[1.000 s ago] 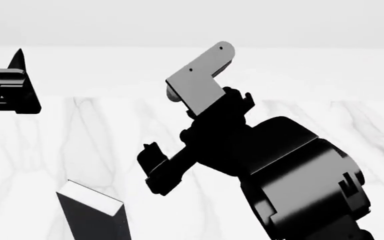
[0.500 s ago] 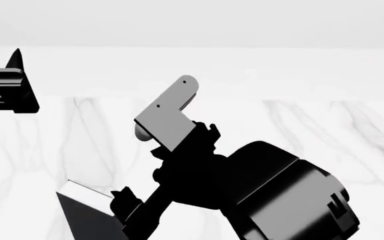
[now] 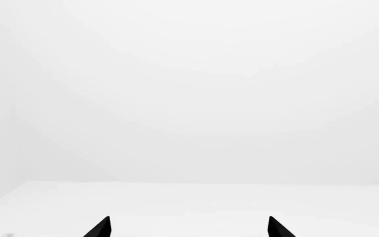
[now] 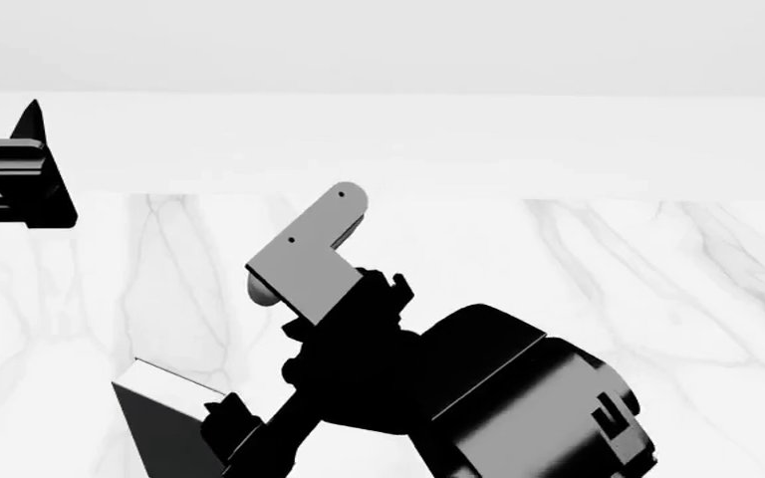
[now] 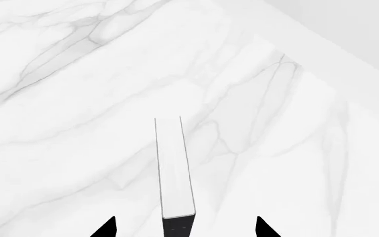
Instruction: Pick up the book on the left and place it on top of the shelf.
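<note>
The book stands upright on the marble table, its white page edges facing up toward the right wrist camera, and the right gripper hangs above it with its two tips spread wide, one on each side of the book and neither touching it. The step in hand looks like the final descent before the grasp. To do it well, the claw should come straight down with the book centred between the tips, go low enough to bear on the black covers and not merely the top of the pages, and close evenly so that the book is not tipped over. In the head view the book shows just beside the lower end of the right arm, which hides part of it. The left gripper is well apart from the book, raised toward the far side of the table; in its wrist view its tips are spread and hold nothing. The shelf is in no picture, so nothing can be said of the way to it. Nothing else stands near the book.
</note>
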